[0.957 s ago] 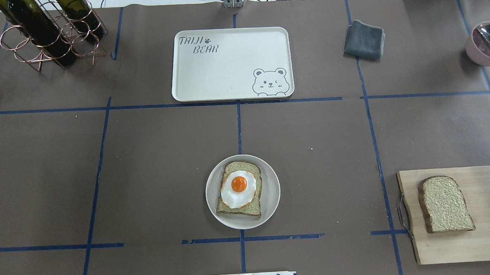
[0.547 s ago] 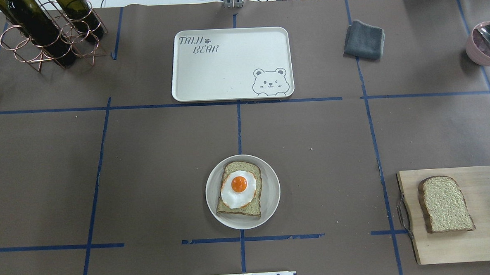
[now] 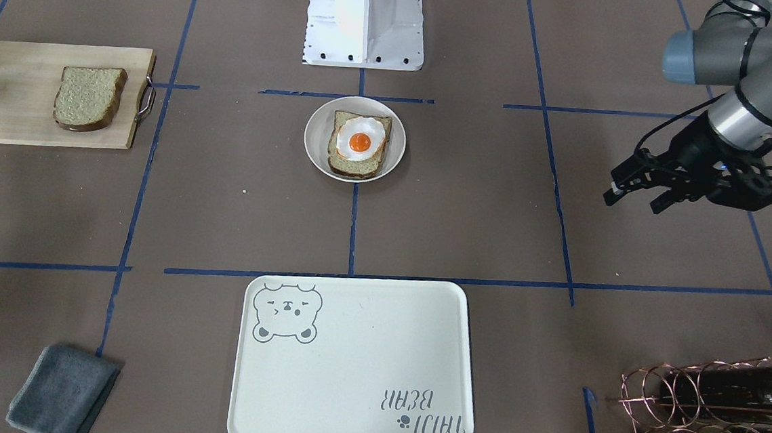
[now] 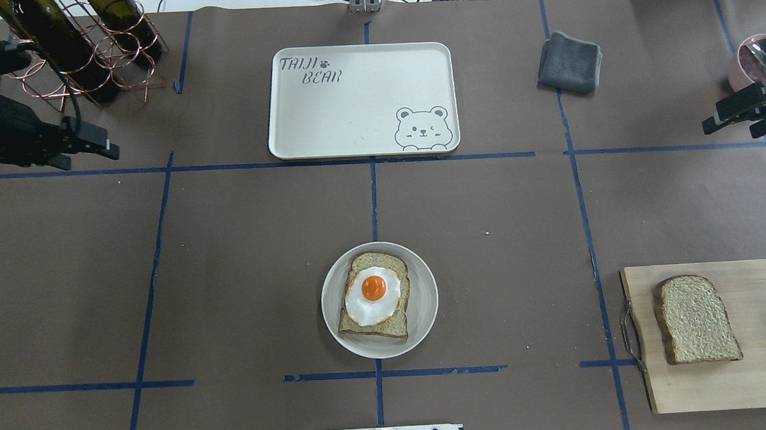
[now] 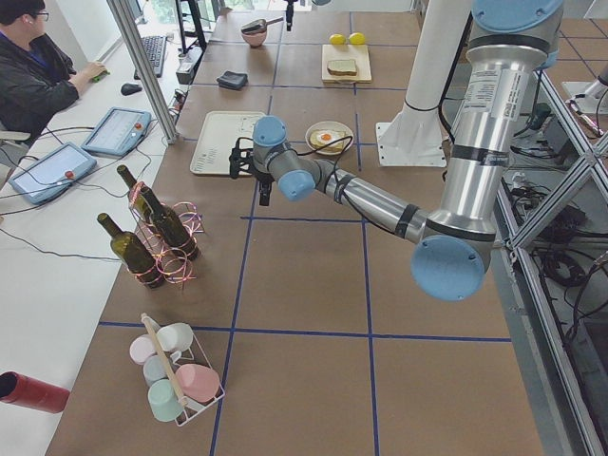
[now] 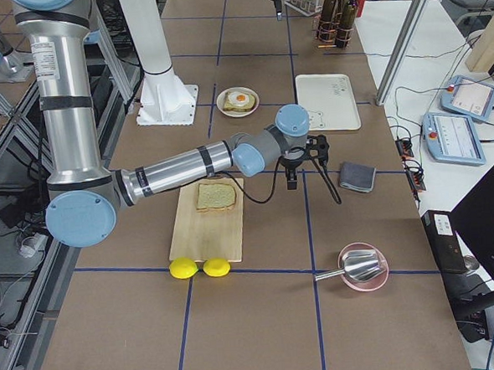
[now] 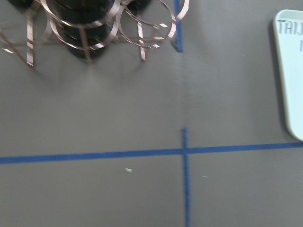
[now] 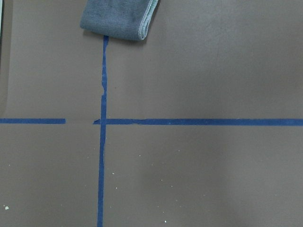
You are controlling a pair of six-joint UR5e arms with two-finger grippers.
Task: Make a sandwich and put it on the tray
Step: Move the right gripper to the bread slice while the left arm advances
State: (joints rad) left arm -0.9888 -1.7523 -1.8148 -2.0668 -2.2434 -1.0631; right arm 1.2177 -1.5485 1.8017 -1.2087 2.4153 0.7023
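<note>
A bread slice (image 4: 372,330) with a fried egg (image 4: 373,295) on top lies in a round white bowl (image 4: 427,310) at the table's near middle. A second bread slice (image 4: 696,319) lies bare on the wooden cutting board (image 4: 765,379) at the near right. The cream tray (image 4: 352,106) with the bear drawing sits empty at the far middle. My left gripper (image 4: 89,155) is open and empty at the far left, near the wine rack. My right gripper (image 4: 730,129) is open and empty at the far right edge.
A copper wine rack (image 4: 78,54) with dark bottles stands far left. A folded grey cloth (image 4: 569,61) lies right of the tray. A pink bowl (image 4: 761,69) with a metal scoop sits far right. Two lemons (image 6: 200,267) lie beside the cutting board.
Both grippers have come into the overhead view, the left from the left edge and the right from the right edge. The food, bowl, board and tray have not moved.
</note>
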